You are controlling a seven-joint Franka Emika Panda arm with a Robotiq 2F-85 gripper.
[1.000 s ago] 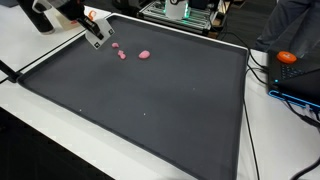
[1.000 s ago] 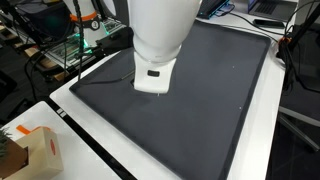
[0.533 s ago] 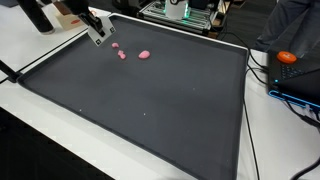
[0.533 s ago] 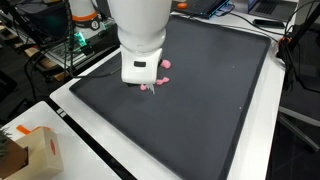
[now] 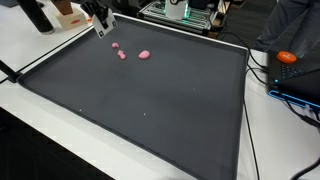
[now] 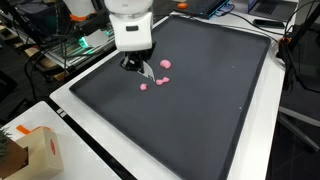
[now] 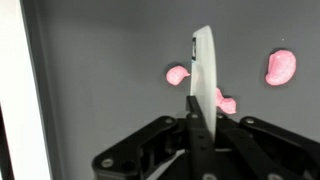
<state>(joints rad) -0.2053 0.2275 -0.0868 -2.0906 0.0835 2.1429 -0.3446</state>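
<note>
The tool, pinching a thin white strip edge-on, hangs over the dark tabletop with three pink bits close around its tip; judged mid-carry, any lowering calls for steady aim.

Perhaps opposed overviews; wrist near mat

No writing, label, brand or number can be read in any view. The white piece held between the fingers shows dark marks. The orange mark on the box, well apart from them, is too blurred to read.
</note>
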